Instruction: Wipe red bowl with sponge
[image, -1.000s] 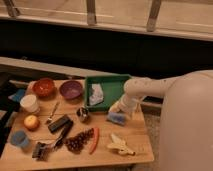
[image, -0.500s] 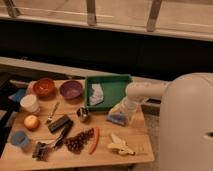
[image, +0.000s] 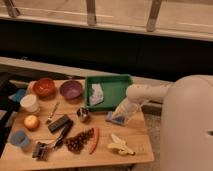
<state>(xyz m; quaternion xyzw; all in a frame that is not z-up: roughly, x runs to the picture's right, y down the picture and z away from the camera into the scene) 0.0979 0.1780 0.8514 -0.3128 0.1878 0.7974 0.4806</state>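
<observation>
Down near the right edge of the wooden table (image: 100, 154), just in front of the green tray (image: 111, 79), I have the gripper (image: 120, 115) lowered at the end of the white arm (image: 146, 92). Its tip sits right on the sponge (image: 112, 120), a small light-blue block lying flat on the wood. I cannot tell whether the claw is spread, drawn together or clamped on the sponge; its end merges with the blue block. A pale cloth (image: 96, 94) lies inside the tray. The red bowl (image: 44, 87) stands upright at the far left of the table, well apart from the claw, with the purple bowl (image: 71, 89) just beside it on the right.
</observation>
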